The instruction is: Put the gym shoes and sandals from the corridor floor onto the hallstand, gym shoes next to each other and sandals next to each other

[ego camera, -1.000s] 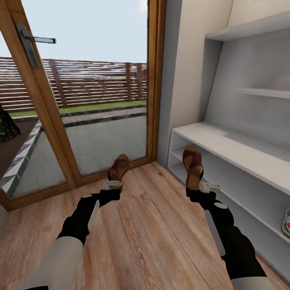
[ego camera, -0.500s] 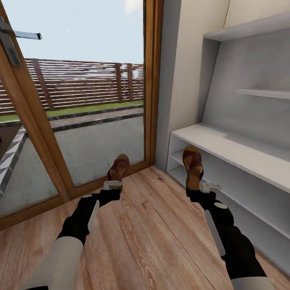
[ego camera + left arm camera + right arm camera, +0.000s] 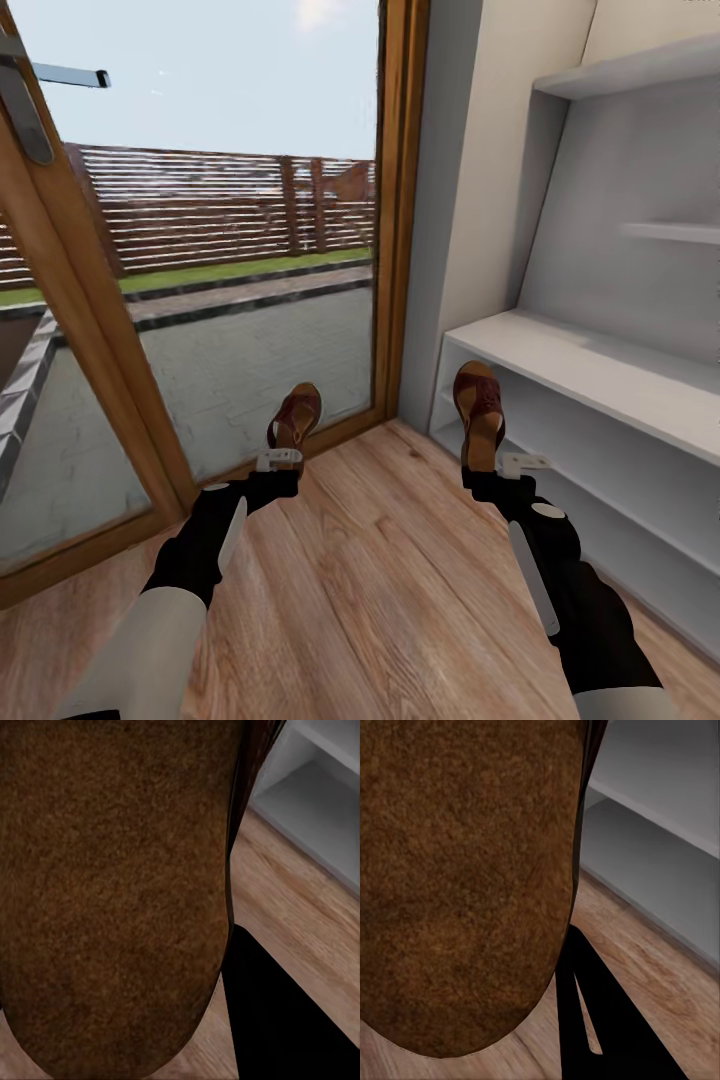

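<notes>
Two brown sandals ride in my claws: the left sandal (image 3: 296, 416) clamped by its heel in my left claw (image 3: 278, 459), at eleven o'clock from my trunk, and the right sandal (image 3: 479, 410) clamped likewise in my right claw (image 3: 505, 464), at one o'clock, both carried clear of the corridor floor (image 3: 380, 560). The hallstand (image 3: 610, 385) stands at two o'clock, its bench top and lower tier bare where I see them; the gym shoes are out of sight. Over the past second my view has swung: the glass door (image 3: 200, 260) at eleven o'clock slid sideways and the rack's corner shifted, while arms and sandals kept their pose. I judge I am lining up to set both sandals side by side on the bench.
</notes>
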Tool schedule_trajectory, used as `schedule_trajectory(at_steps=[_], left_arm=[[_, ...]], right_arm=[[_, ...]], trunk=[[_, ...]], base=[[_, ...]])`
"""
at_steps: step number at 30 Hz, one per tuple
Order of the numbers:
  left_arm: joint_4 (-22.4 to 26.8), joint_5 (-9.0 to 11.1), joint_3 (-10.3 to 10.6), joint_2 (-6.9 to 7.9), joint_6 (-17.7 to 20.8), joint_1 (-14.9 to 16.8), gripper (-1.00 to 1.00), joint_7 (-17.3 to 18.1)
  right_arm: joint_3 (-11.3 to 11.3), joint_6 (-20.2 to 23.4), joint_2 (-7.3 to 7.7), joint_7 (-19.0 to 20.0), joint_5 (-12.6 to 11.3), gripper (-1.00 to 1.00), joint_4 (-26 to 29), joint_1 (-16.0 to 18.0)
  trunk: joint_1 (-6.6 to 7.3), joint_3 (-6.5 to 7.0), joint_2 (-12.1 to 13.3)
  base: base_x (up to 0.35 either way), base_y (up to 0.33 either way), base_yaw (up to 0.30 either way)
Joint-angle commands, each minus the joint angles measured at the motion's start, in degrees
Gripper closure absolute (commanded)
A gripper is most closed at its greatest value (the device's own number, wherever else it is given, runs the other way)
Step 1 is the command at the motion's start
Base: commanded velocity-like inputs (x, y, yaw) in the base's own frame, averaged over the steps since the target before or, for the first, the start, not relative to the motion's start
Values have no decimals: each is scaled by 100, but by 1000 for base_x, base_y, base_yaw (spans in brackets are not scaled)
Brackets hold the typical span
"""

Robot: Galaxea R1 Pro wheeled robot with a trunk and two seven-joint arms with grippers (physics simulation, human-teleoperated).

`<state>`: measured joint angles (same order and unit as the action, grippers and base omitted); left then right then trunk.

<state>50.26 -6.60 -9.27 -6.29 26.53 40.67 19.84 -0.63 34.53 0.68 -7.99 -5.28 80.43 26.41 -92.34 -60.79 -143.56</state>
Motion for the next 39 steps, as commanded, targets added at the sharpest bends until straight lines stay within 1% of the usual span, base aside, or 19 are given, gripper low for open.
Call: schedule_trajectory(at_steps=[1, 14, 28, 39], left_arm=[[10, -69, -31, -10, 19, 3, 100, 60], [10, -69, -31, -6, 19, 3, 100, 64], [10, -69, -31, -10, 19, 3, 100, 64], [16, -69, -31, -5, 19, 3, 100, 64]], right_arm=[[-7, 28, 2, -54, -73, 100, 8, 5], [-7, 28, 2, -54, -72, 100, 4, 5], [-7, 28, 2, -54, -72, 100, 7, 5], [-7, 28, 2, -54, -73, 100, 8, 5]], trunk=[[-1, -6, -2], [-1, -6, -2], [-1, -6, -2], [-1, -6, -2]], base=[[173, 311, -230], [182, 286, -248], [35, 28, -250], [251, 212, -248]])
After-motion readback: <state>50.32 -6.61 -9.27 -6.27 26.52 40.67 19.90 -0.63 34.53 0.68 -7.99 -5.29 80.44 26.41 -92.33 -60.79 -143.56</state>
